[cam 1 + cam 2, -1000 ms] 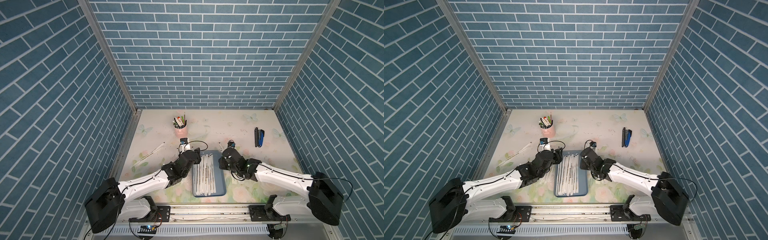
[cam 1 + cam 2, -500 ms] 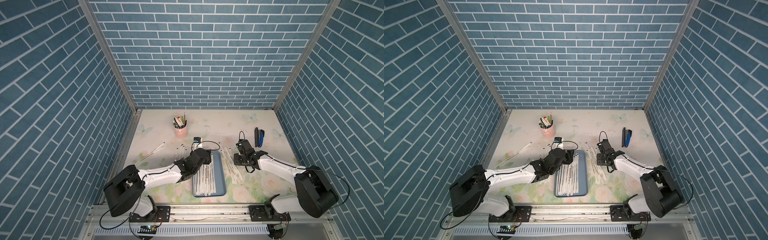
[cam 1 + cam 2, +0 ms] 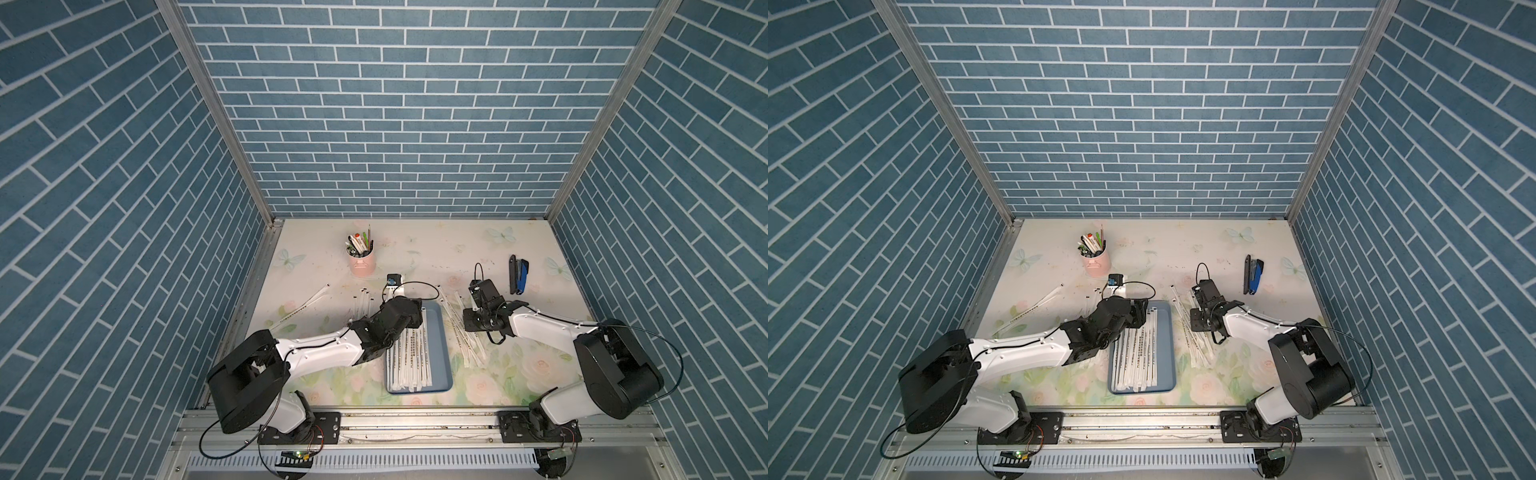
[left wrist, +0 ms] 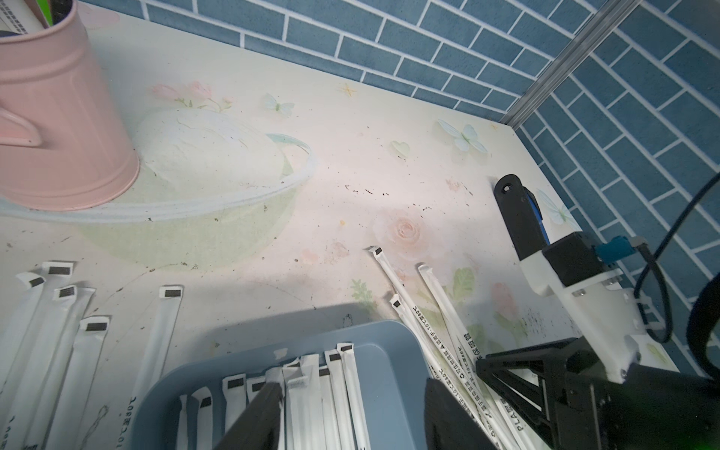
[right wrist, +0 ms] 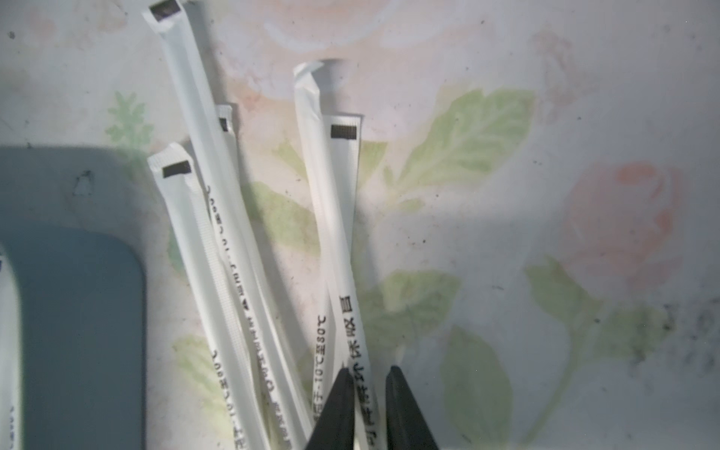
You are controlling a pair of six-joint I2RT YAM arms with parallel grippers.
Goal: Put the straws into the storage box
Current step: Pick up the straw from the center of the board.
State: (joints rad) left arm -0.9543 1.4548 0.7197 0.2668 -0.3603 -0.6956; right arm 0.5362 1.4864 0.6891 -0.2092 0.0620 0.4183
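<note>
In both top views the claws' tips are too dark and small to read, and the left arm (image 3: 324,353) covers the far left corner of the box (image 3: 439,336). Only the wrist views show them. The left claw (image 4: 352,393) gapes wide and empty above straws (image 4: 311,409) lying in the box. The right claw (image 5: 368,376) narrowly straddles one loose straw (image 5: 348,272) just beside the box; whether it pinches, I cannot tell.
</note>
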